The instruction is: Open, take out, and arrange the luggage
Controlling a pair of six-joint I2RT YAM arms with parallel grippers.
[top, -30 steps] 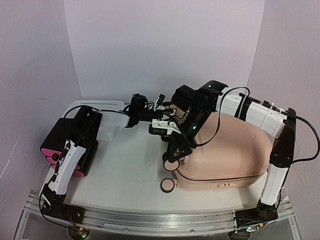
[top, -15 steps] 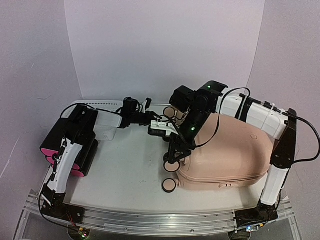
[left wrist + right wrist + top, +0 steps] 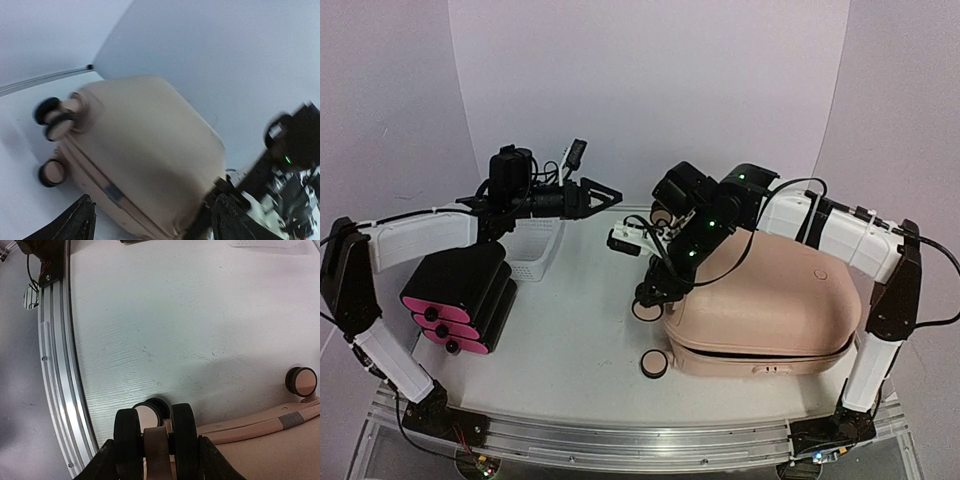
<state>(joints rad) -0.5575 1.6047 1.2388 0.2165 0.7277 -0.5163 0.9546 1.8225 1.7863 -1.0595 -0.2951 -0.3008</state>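
The right end effector [image 3: 156, 454] is clamped on a double wheel [image 3: 183, 432] of the beige-pink suitcase [image 3: 770, 295], with a black finger pressed against each outer side of the wheel. The left end effector [image 3: 605, 197] is spread wide and nothing is gripped by it. It is held in the air over the desk [image 3: 580, 340], pointed towards the suitcase and well apart from it. The suitcase is laid flat on the right half of the desk, its wheels turned to the left. A white mesh basket [image 3: 535, 245] and a black box with pink drawer fronts [image 3: 460, 295] are seen at the left.
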